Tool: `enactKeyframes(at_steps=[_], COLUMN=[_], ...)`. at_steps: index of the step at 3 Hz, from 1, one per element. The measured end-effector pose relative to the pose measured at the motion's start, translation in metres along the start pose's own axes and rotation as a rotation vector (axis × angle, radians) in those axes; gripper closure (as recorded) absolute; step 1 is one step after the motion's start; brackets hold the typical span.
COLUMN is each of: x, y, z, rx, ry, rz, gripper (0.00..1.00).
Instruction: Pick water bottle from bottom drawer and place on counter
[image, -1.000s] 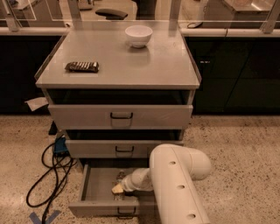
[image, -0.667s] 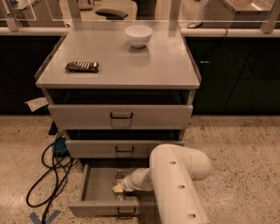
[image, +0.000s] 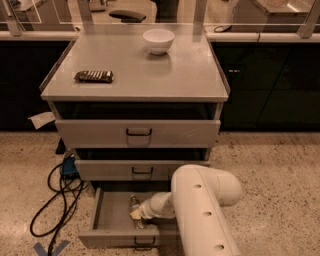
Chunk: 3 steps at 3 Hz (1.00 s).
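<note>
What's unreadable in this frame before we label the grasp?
Camera view:
- Bottle: small, dim, partly covered by the tool inside the bottom drawer; contact unclear.
- Drawer's right half: hidden behind the arm.
- Arm's base: cut off by the bottom edge.
- Top drawer: inside in shadow.
</note>
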<state>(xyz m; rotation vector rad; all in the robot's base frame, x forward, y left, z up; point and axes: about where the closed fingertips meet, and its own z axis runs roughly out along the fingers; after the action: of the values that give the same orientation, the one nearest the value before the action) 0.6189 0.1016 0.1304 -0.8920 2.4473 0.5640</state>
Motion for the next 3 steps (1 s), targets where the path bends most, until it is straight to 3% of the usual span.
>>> enactKeyframes(at_steps=[1,3], x=[-0.003,-0.025], y=[0.014,0.111], z=[-0.026,-0.139], rx=[-0.034,-0.273], ry=[-0.05,-0.256], rz=[-0.052,-0.4], gripper=[1.0,1.0])
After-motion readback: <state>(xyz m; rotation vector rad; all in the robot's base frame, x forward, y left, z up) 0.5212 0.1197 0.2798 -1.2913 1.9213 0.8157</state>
